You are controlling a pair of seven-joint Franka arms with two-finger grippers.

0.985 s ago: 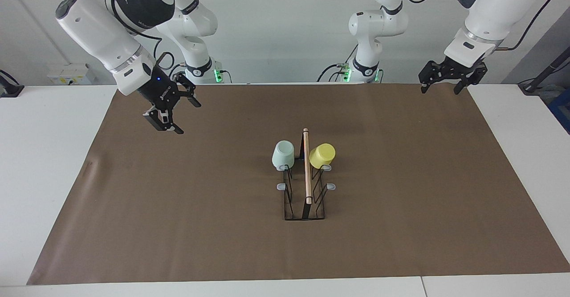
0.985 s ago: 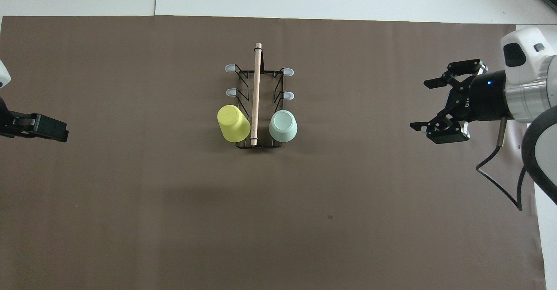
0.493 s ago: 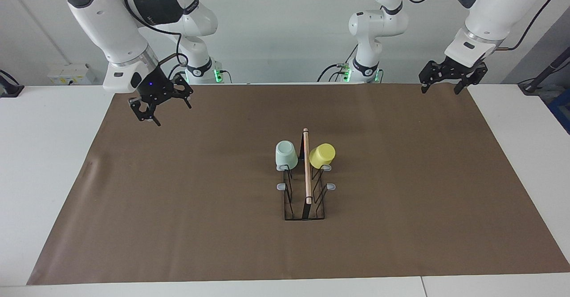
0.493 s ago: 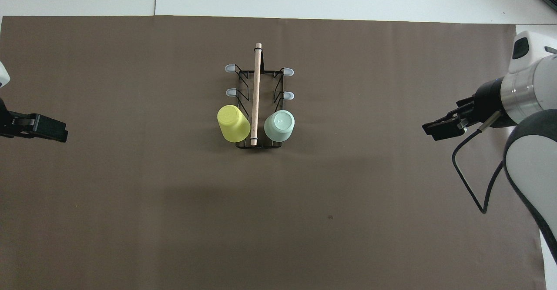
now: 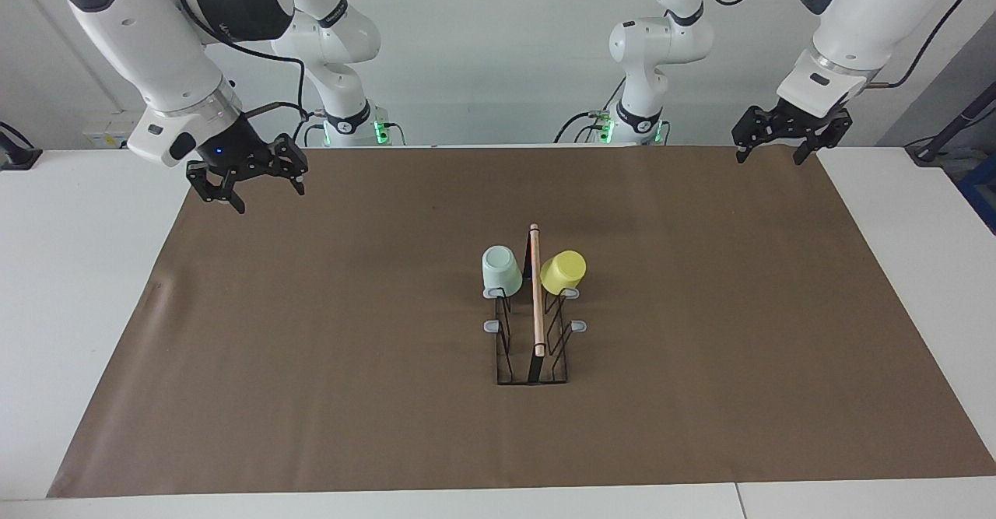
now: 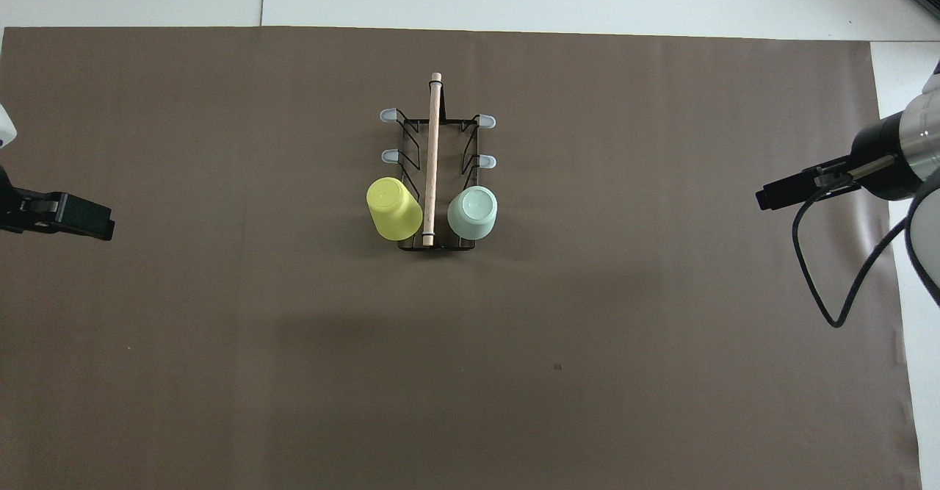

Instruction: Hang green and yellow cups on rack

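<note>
The black wire rack (image 5: 536,301) with its wooden rod stands mid-mat; it also shows in the overhead view (image 6: 433,145). The mint green cup (image 5: 500,269) (image 6: 473,212) hangs upside down on the peg nearest the robots, on the right arm's side. The yellow cup (image 5: 562,271) (image 6: 393,209) hangs tilted on the matching peg on the left arm's side. My right gripper (image 5: 264,196) (image 6: 771,197) is open and empty, over the mat's edge at the right arm's end. My left gripper (image 5: 769,159) (image 6: 73,217) is open and empty, and waits over the mat's side edge at the left arm's end.
A brown mat (image 5: 311,348) covers most of the white table (image 5: 78,270). Two grey-tipped pegs on each side of the rack (image 5: 579,325) are bare.
My right gripper has drawn back from over the mat toward the right arm's end of the table. The green cup still hangs on its peg. The left arm has not moved.
</note>
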